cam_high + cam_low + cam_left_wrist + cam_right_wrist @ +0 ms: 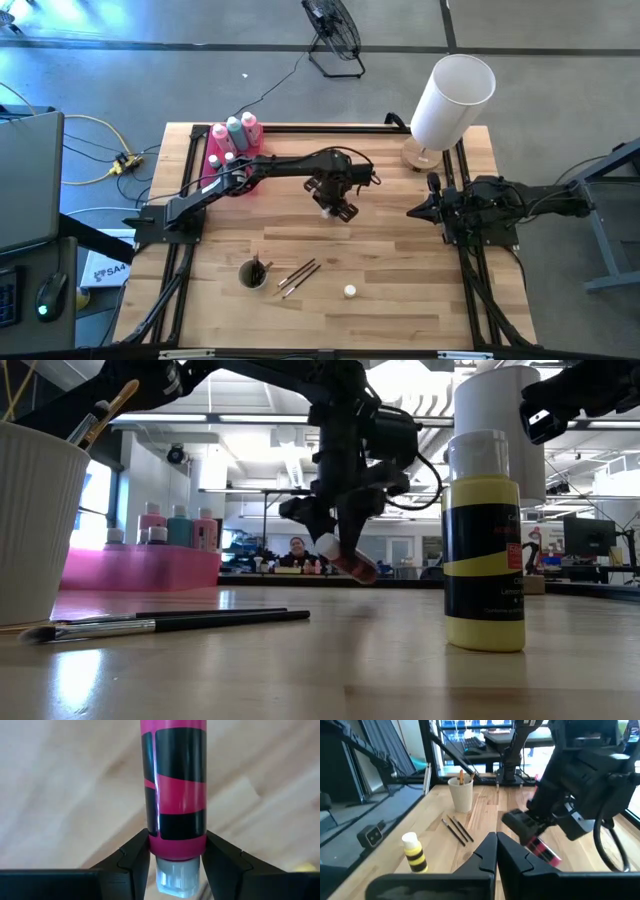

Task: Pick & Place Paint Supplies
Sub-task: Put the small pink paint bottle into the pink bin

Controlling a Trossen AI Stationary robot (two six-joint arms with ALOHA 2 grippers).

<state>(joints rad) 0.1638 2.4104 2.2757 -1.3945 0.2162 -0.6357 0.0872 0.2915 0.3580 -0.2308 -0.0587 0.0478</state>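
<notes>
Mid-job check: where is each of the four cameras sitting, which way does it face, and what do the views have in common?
High view: above the table, looking straight down; both arms show, the left gripper mid-table, the right gripper parked at the right edge.
Low view: at table-top height, looking level across; the left arm descends holding the pink bottle above the wood.
Left wrist view: looks past its own fingers clamped near the bottle's cap.
Right wrist view: looks across the table past its shut fingers at the left arm.
Shared: low and right wrist views both show the yellow bottle, brushes and white cup.

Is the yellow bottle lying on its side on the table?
No, in the low view the yellow bottle stands upright on the table, white cap on top.
</notes>
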